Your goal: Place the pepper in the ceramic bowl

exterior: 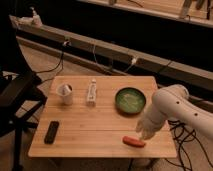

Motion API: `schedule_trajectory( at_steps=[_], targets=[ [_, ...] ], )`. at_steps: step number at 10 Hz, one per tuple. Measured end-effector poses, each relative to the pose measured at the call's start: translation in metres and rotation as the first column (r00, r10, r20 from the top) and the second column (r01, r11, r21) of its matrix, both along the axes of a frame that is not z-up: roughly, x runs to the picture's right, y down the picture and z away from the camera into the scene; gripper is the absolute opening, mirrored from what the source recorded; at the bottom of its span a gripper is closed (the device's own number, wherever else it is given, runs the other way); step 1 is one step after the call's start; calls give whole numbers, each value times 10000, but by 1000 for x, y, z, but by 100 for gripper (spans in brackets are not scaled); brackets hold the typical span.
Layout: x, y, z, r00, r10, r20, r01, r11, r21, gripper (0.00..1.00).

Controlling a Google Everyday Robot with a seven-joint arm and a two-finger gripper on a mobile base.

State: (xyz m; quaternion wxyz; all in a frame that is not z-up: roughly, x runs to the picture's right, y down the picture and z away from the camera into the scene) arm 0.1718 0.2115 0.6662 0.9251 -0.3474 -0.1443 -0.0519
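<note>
Near the front right edge of the wooden desk (95,125), the red-orange pepper (134,142) lay flat, apart from the green ceramic bowl (130,100) behind it, so the placing was not yet done. The white arm's claw (146,131) hung just above the pepper's right end, seemingly poised for a grasp; it was about half open.

Matt wooden table (95,125); glossy glazed ceramic bowl (117,101); smooth plastic gripper (146,132) near pepper (134,142).
</note>
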Motion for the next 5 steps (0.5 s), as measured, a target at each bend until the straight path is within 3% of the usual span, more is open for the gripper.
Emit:
schedule_trajectory(
  at_steps=[3, 5],
  targets=[
    [7, 4, 13, 9997, 175, -157, -174, 9998, 72, 79],
    [9, 14, 25, 9998, 189, -41, -189, 9998, 40, 80]
  ],
)
